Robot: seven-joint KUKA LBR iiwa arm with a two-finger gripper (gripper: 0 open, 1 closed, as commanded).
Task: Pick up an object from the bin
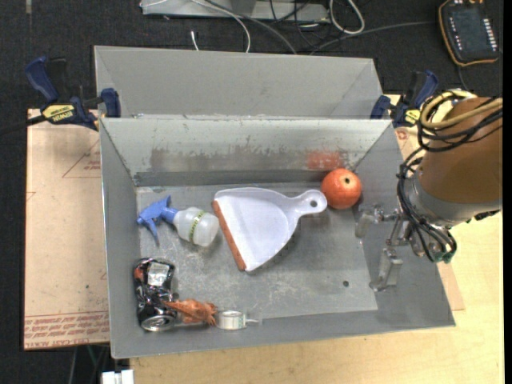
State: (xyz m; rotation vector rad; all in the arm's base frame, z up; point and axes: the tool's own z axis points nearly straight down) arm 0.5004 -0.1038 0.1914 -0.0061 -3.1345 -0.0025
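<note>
Closest to the front wall, in the left front corner, a crushed dark can (154,293) lies with a crumpled orange scrap (194,310) touching its lower end and a small roll of clear tape (230,320) just beside that. Behind the can and apart from it, a white spray bottle (194,225) with a blue trigger head lies on its side, head pointing left. Just to its right lies a white dustpan (260,224), its mouth turned toward the front left with an orange-brown strip along that lip, its handle reaching right and back. At the tip of the handle a red-orange apple-like ball (342,189) sits near the back wall; whether it touches the handle I cannot tell. Farther right, the gripper (378,246) hangs over a bare stretch of the grey bin (320,286) by its right wall, in front of the ball and apart from it. Its two metal fingers (387,274) stand spread and released, with bare bin floor showing between them
</note>
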